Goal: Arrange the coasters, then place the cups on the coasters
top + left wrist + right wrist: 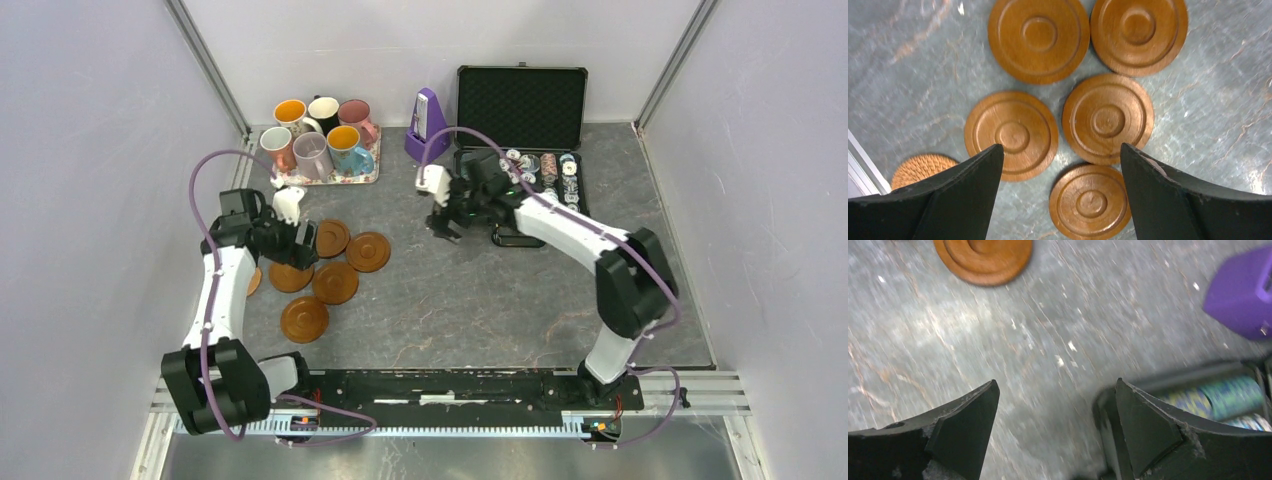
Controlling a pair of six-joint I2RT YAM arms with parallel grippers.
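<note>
Directly beneath the spread, empty left claw (pixel 1060 146) lay five coasters (pixel 1108 119). The right claw (pixel 1057 381), also spread, had one coaster (pixel 983 257) far ahead-left.

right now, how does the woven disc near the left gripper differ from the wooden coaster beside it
The woven disc is pale tan with a braided surface; the wooden coaster is darker reddish-brown, smooth, with concentric rings. The woven disc looks smaller than the wooden coaster. Both are round and lie flat on the table.

A robotics lab cell: white panel walls (pixel 90 150), aluminium rail (pixel 710 390), bolted arms (pixel 222 290).
</note>
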